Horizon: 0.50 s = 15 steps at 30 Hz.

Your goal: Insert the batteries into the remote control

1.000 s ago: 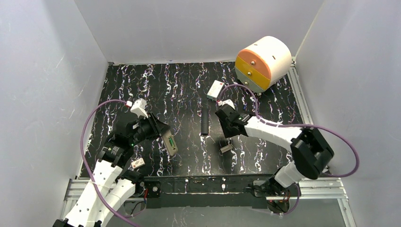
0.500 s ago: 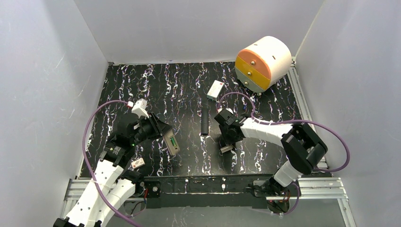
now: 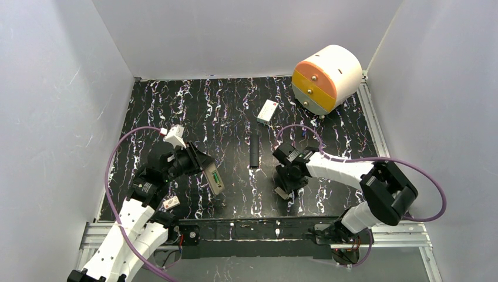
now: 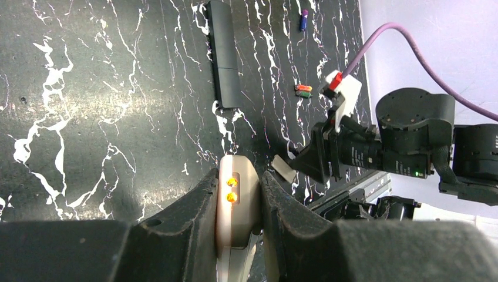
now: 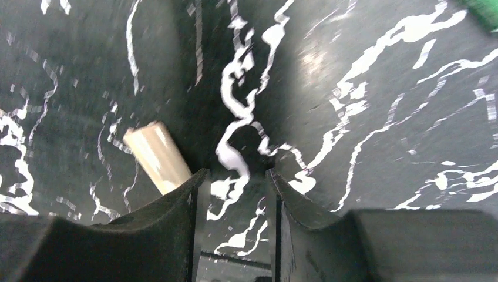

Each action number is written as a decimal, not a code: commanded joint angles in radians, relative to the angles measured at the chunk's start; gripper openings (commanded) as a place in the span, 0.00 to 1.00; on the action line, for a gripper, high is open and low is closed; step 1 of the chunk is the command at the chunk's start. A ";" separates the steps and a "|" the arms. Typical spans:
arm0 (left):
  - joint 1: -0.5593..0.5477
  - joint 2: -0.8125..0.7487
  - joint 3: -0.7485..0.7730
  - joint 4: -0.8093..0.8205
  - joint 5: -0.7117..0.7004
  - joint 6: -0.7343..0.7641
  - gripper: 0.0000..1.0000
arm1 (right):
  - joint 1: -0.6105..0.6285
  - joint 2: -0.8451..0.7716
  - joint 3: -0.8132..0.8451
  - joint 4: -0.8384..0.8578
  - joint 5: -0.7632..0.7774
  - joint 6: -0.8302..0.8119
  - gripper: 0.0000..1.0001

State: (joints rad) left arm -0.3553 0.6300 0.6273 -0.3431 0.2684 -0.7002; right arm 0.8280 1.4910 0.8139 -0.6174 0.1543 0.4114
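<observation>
My left gripper (image 3: 207, 170) is shut on the remote control (image 3: 215, 179), holding it above the mat with its beige back and green-lit bay facing up. In the left wrist view the remote's end (image 4: 238, 197) sits between the fingers. Batteries lie on the mat: a green and red pair (image 4: 303, 90) and a dark one (image 4: 303, 20); a green tip shows in the right wrist view (image 5: 484, 9). My right gripper (image 3: 286, 187) is open and empty, tips low over the mat, just right of a small beige cover piece (image 5: 155, 155).
A long black bar (image 3: 253, 150) lies mid-mat. A white box with a red mark (image 3: 267, 110) lies behind it. A round white and orange drawer unit (image 3: 326, 76) stands at the back right. A small white piece (image 3: 171, 202) lies by the left arm's base.
My right gripper has moved toward the near edge, from beside the black bar down to the beige cover piece. The left gripper has shifted slightly with the remote.
</observation>
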 commanded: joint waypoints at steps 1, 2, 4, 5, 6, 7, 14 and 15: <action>0.005 -0.006 -0.007 0.024 0.026 -0.004 0.00 | 0.039 -0.056 -0.021 -0.014 -0.146 -0.038 0.50; 0.005 -0.003 -0.003 0.024 0.024 -0.004 0.00 | 0.040 -0.059 -0.013 -0.017 -0.144 -0.029 0.51; 0.004 0.002 0.005 0.020 0.018 -0.002 0.00 | 0.042 -0.059 0.018 -0.058 -0.050 0.014 0.52; 0.005 0.003 0.009 0.016 0.015 -0.001 0.00 | 0.042 -0.062 0.039 -0.087 0.017 0.045 0.52; 0.004 0.004 0.014 0.011 0.009 -0.001 0.00 | 0.043 -0.069 0.058 -0.113 0.077 0.072 0.53; 0.005 0.004 0.018 0.008 0.004 0.000 0.00 | 0.043 -0.079 0.074 -0.130 0.112 0.094 0.54; 0.004 0.004 0.029 -0.007 -0.016 0.005 0.00 | 0.103 -0.097 0.100 -0.105 -0.008 0.077 0.63; 0.004 0.004 0.029 -0.008 -0.017 0.005 0.00 | 0.124 -0.091 0.100 -0.103 -0.013 0.078 0.65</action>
State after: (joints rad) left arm -0.3553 0.6353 0.6273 -0.3450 0.2646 -0.6994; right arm 0.8936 1.3968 0.8856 -0.7078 0.1902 0.4801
